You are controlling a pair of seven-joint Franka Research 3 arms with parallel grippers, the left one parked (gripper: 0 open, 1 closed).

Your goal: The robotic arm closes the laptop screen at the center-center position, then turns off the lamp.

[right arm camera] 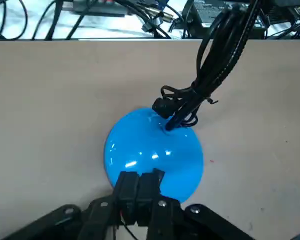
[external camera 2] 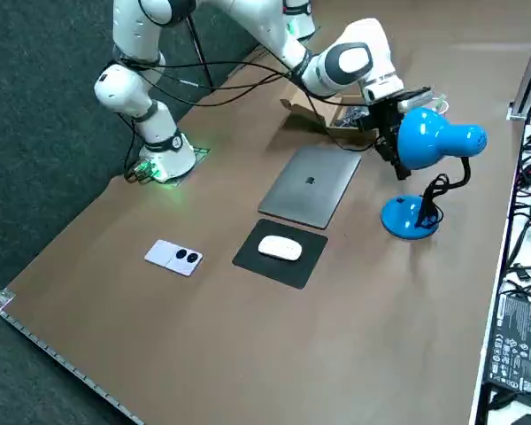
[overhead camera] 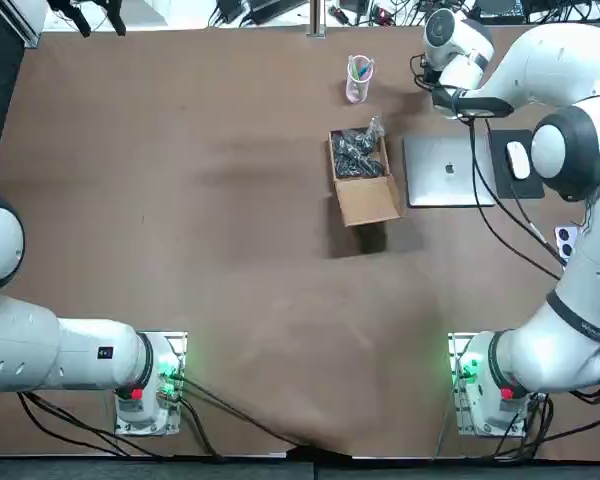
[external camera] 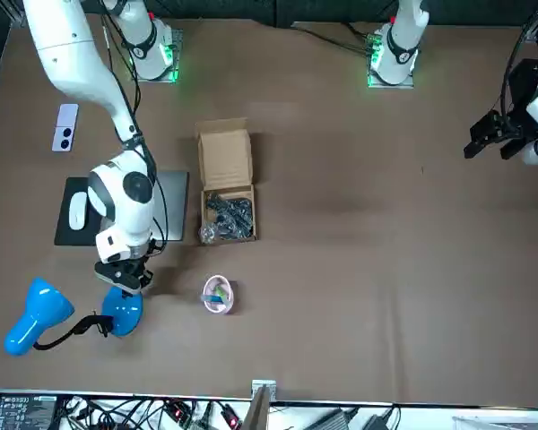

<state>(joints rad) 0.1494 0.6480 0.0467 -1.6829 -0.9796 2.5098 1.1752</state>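
Presently, the slim silver laptop [overhead camera: 448, 172] lies shut on the brown bench [overhead camera: 180, 220].
Right jaws closed together, tips directly over the blue desk lamp's round base [right arm camera: 155, 150].

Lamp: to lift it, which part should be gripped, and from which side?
Probably the thin black neck just above the base, coming level from the laptop side. It is narrow enough for the claw; the base is a wide smooth dome, the head bulky. The claw, shut over the base's rim, must open first.
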